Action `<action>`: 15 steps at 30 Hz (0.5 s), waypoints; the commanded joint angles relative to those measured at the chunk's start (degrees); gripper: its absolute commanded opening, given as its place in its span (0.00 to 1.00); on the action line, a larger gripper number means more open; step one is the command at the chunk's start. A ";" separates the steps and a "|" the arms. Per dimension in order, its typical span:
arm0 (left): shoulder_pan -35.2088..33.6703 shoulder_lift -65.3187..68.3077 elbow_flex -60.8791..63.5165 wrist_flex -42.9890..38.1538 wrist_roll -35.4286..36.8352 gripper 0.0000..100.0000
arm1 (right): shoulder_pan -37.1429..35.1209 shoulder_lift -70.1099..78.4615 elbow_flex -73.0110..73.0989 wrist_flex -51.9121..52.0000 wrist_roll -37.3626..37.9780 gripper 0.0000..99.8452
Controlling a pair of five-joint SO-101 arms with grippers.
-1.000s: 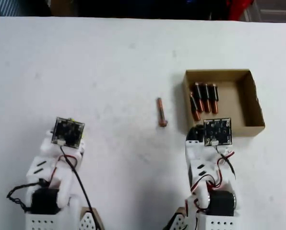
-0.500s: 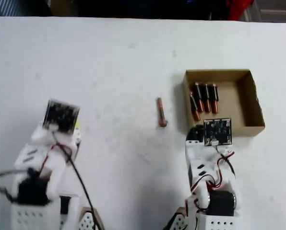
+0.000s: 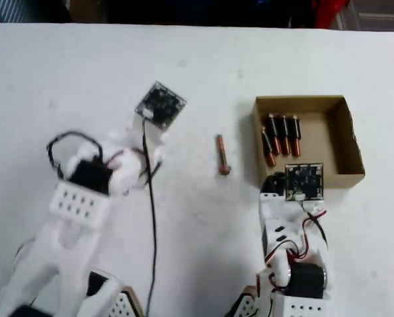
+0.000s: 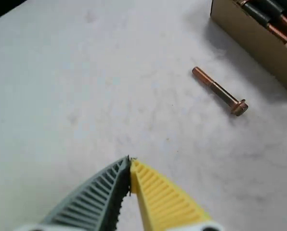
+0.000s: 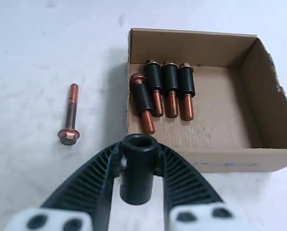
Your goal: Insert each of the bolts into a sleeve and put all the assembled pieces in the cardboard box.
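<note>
A copper bolt [image 3: 221, 156] lies loose on the white table, between the two arms; it also appears as the bolt [image 4: 219, 91] and the bolt [image 5: 70, 115]. My left gripper [image 4: 130, 166] is shut with nothing in it, hovering short of that bolt. My right gripper [image 5: 137, 166] is shut on a black sleeve [image 5: 138, 168], held upright just in front of the cardboard box [image 3: 354, 142]. Several assembled bolts with sleeves [image 5: 165, 91] lie side by side in the box [image 5: 271, 103].
The table's far edge [image 3: 197, 25] runs along the back, with dark room behind. The left arm's body and its black cable [image 3: 148, 218] stretch diagonally over the table's left front. Open white surface lies at the back left.
The left arm has swung forward and to the right, from the table's front left toward the loose bolt. The right arm has kept still with its sleeve.
</note>
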 commanded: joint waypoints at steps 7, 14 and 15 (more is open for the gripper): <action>5.93 27.56 -20.92 0.00 9.67 0.02 | 3.38 -0.66 1.14 -1.89 -0.44 0.03; 6.90 45.14 -33.85 0.18 15.12 0.02 | 3.74 -0.66 2.37 -1.98 -0.26 0.03; 6.90 47.16 -35.34 0.18 15.91 0.02 | 3.74 -0.66 2.37 -1.98 -0.26 0.03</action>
